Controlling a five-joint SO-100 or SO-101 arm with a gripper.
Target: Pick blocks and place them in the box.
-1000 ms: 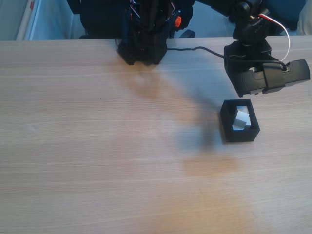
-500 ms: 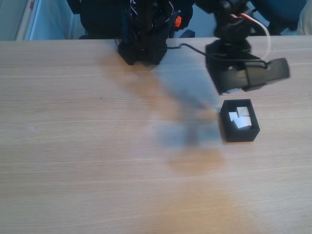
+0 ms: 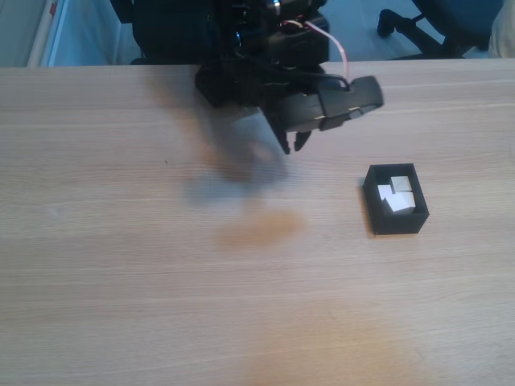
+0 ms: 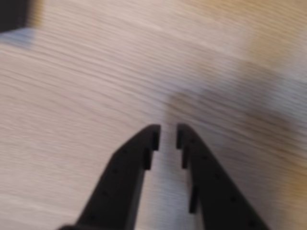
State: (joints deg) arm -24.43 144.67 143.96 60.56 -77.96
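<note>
Surface: pale wood-grain table (image 3: pixel 121 265), arm's blurred shadow across it. Black box (image 3: pixel 395 199) holds white blocks (image 3: pixel 396 195). Gripper (image 4: pixel 168 132) empty, jaws slightly parted above bare wood.

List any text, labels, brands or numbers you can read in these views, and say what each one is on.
None can be read. The black box, the white blocks inside it, the table and the pincer all look unmarked. A red-and-white strip at the fixed view's top left might be a label, but it is too small to read.

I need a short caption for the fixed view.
Empty gripper hovers over the wooden table, left of the black box holding white blocks.
</note>
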